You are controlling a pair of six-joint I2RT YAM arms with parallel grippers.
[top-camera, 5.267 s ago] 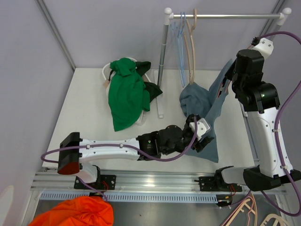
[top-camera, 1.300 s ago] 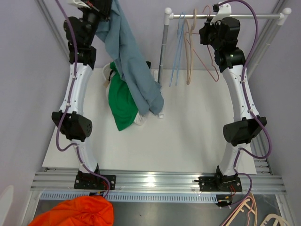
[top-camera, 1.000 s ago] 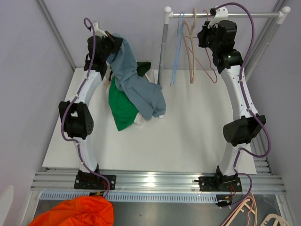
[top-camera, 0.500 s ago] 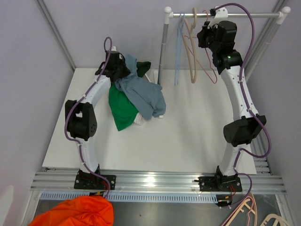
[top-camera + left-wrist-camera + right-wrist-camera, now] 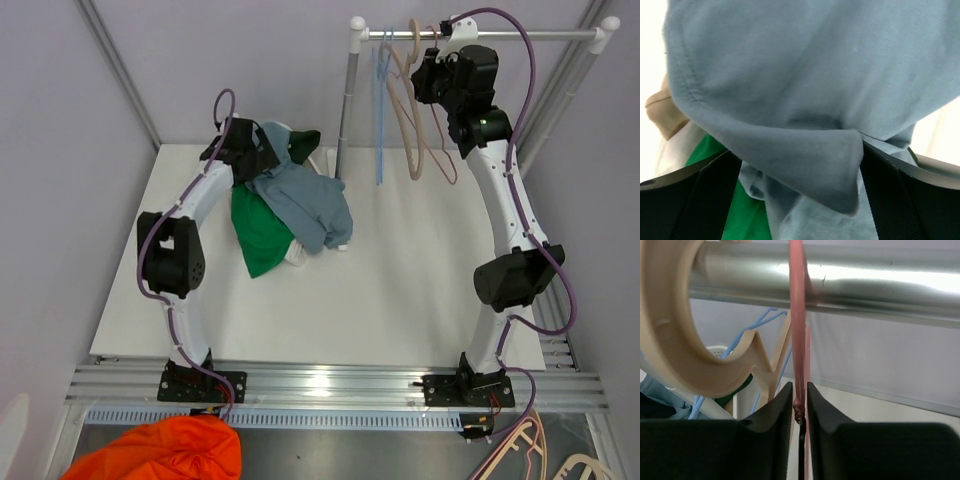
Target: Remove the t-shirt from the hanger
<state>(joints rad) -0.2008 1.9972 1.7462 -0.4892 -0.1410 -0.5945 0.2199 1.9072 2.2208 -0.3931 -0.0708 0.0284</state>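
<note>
The blue-grey t-shirt [image 5: 305, 200] lies crumpled on the green garment [image 5: 258, 235] at the back left of the table, off any hanger. My left gripper [image 5: 250, 152] is low over the pile's top. In the left wrist view its gripper [image 5: 800, 200] stands open, jaws wide apart, with a fold of the t-shirt [image 5: 805, 75] draped between them. My right gripper [image 5: 432, 75] is up at the rail [image 5: 520, 35]. In the right wrist view that gripper [image 5: 800, 395] is shut on the thin pink hanger [image 5: 798, 315], whose hook is over the rail [image 5: 865, 285].
A beige hanger [image 5: 405, 110] and a blue hanger [image 5: 381, 110] hang on the rail beside the pink one. The rack's upright post [image 5: 347, 110] stands at the back centre. An orange garment [image 5: 165, 455] lies below the table's front edge.
My left arm came down from high at the back left and laid the t-shirt on the green pile, then its jaws opened. The right gripper stayed at the rail with the pink hanger.
</note>
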